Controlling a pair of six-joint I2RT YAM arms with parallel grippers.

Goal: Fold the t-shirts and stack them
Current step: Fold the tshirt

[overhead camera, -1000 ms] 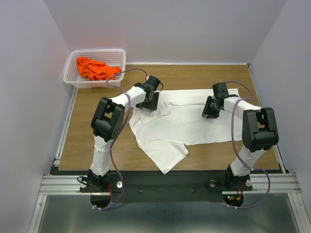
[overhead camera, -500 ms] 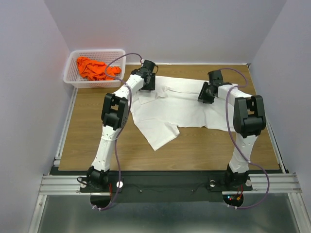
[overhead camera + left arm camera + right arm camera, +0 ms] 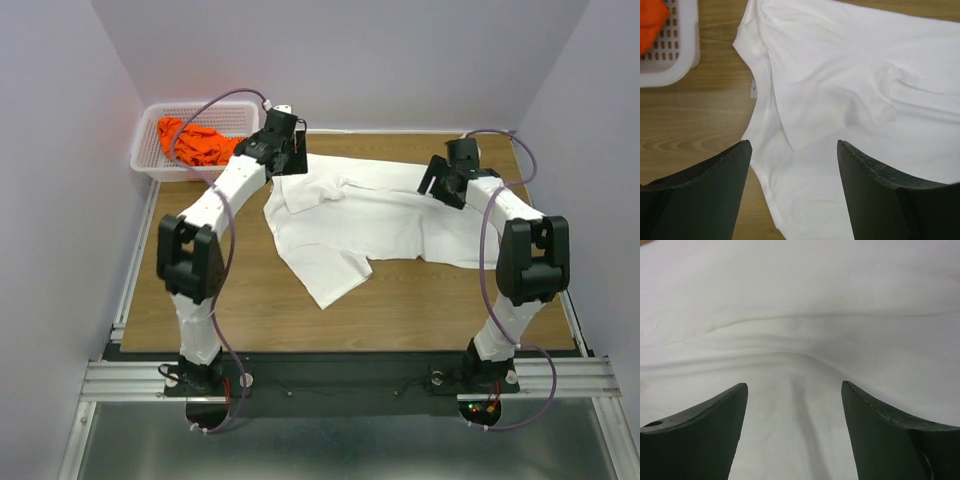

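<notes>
Hands first: the left hand [image 3: 793, 150] has its two dark fingers spread wide with nothing between them, hovering well above the left end of the big white cloth t-shirt [image 3: 385, 215]. The right hand [image 3: 794, 387] is the same deal, fingers wide apart and empty, sitting low over a soft ridge of wrinkles in the same white cloth, toward its far right part. Neither one is pinching any fabric as far as I can see.

The white shirt is laid out across the far half of the brown wooden desk [image 3: 200, 290], mostly flat but rumpled, with one sleeve [image 3: 335, 280] sticking out toward the near edge. From the left wrist view you can see what looks like the neckline, with a tiny tag [image 3: 754, 89] at its edge.

Off at the far left corner there's a white plastic lattice basket [image 3: 185, 172], just beside that end of the shirt, and the bright orange t-shirt [image 3: 195, 142] is crumpled up inside it.
</notes>
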